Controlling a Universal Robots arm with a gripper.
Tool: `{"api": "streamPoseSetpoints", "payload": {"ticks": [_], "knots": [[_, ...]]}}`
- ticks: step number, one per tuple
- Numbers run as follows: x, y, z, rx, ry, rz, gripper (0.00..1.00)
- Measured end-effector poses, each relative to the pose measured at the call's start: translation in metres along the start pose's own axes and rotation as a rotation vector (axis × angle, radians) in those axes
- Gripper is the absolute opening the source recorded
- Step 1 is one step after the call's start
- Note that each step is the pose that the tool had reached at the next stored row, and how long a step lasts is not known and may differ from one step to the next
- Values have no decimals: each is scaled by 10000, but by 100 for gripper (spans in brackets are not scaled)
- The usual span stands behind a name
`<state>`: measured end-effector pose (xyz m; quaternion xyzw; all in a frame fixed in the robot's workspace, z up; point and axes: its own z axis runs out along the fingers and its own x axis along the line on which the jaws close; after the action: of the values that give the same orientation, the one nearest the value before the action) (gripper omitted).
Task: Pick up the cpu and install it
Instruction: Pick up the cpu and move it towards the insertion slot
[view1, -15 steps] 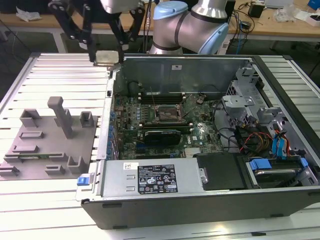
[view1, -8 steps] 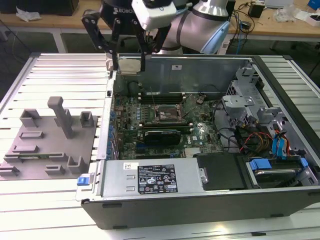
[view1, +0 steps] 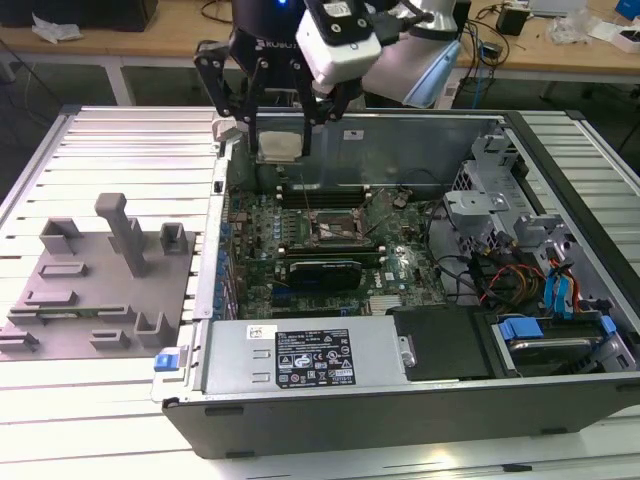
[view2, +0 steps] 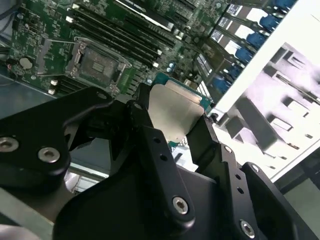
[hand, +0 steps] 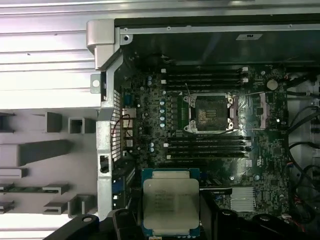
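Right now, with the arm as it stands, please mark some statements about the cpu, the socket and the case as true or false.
1. The gripper is shut on the cpu. True.
2. The cpu already sits in the motherboard socket. False: the socket holds no chip; the cpu is in the gripper, apart from it.
3. The grey fixture plate lies at the exterior view's left of the computer case. True.
4. The computer case is closed. False: it is open, and the motherboard shows inside.
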<state>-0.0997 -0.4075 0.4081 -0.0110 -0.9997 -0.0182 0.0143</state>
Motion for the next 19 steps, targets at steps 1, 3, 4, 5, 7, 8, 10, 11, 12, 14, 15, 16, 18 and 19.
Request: {"api": "streamPoseSetpoints", "payload": {"ticks": [1,3,4,5,7,8,10,11,12,14,15,16,18,19], "knots": [[-36,0,23,0,0,0,55],[-77,0,58,-2,-1,1,55],[-95,-1,74,-1,-1,1,55],[-131,-1,106,-1,-1,1,55],[-165,-2,150,1,1,0,55],[-179,-2,175,-1,-1,1,55],[-219,-4,237,1,0,1,55],[-238,-4,254,2,0,1,55],[-256,-4,269,0,0,1,55],[-311,-4,306,-1,0,-1,55],[-330,-4,317,-1,-1,0,55],[-358,-4,333,-2,-1,2,55],[-437,-1,369,0,0,0,55],[-471,1,386,-1,-1,0,55]]}}
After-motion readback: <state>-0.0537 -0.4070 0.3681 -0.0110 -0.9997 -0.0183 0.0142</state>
